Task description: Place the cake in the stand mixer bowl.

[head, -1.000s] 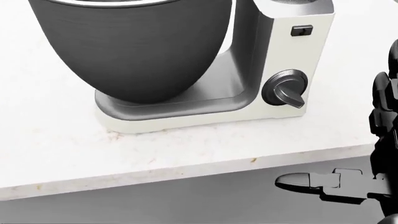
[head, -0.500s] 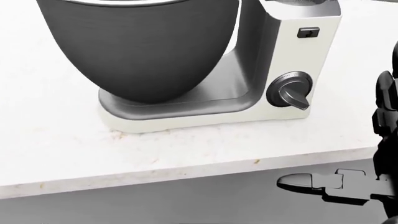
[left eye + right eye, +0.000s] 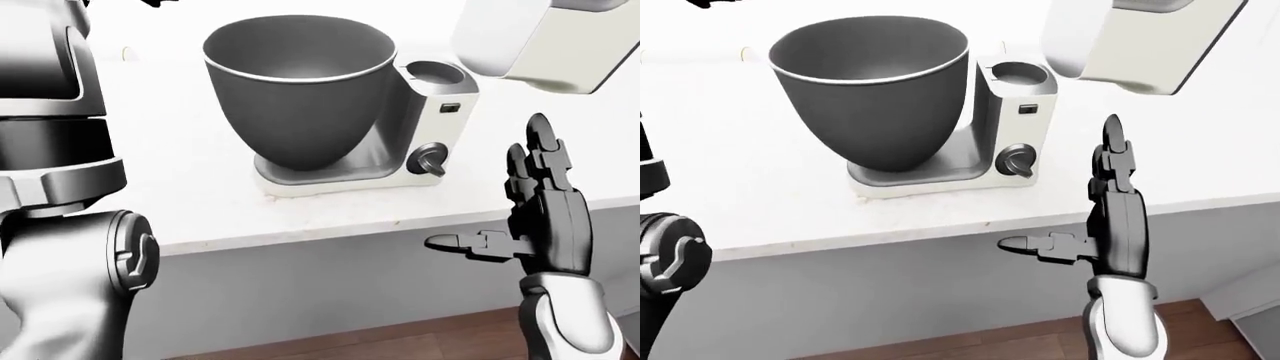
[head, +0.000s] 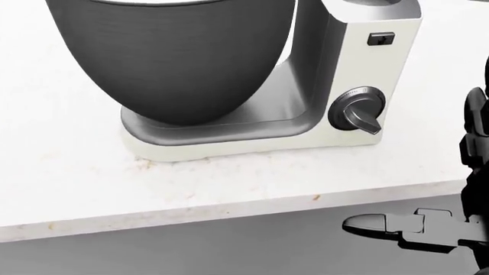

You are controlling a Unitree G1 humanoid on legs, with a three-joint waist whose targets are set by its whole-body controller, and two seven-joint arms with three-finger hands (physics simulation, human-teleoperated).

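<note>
**Mixer ready, cake out of sight**

At the left edge of the left-eye view only the left arm [image 3: 60, 247] shows; its hand is hidden, so whether it holds anything cannot be told. Up and to the left of the right hand [image 3: 545, 217], the stand mixer bowl [image 3: 298, 90] sits empty on the white counter [image 3: 180, 172], the mixer head [image 3: 535, 37] tilted up above. The right hand stands beside the counter edge, fingers spread, thumb out, holding nothing. The cake shows nowhere. Finding it comes first; then it likely should be lowered straight through the open rim.
</note>
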